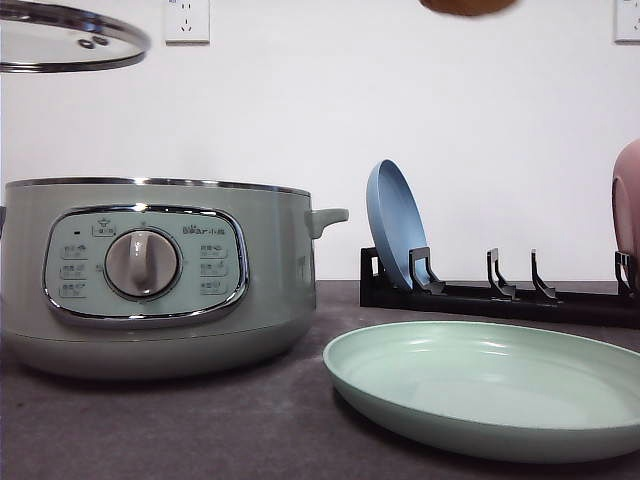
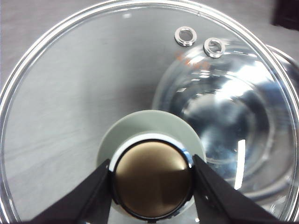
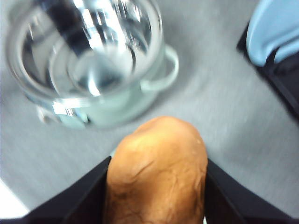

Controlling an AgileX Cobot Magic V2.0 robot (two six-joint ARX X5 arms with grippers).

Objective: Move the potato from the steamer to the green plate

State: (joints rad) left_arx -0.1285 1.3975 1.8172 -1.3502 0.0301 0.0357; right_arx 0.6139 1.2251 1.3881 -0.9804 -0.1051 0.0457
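At far left we see the glass lid (image 1: pixel 70 38) held high above the surface (image 1: pixel 200 430), our left tool (image 2: pixel 152 179) clamped on its knob (image 2: pixel 152 179). Below it the steamer (image 1: pixel 150 275) stands open on the left of the surface. To its right the green plate (image 1: pixel 490 385) lies flat and bare near us, with a black rack (image 1: pixel 500 295) behind it holding a blue plate (image 1: pixel 395 225) upright. High above the green plate our right tool (image 3: pixel 156 186) grips the potato (image 3: pixel 156 172) between its fingers (image 3: pixel 88 191).
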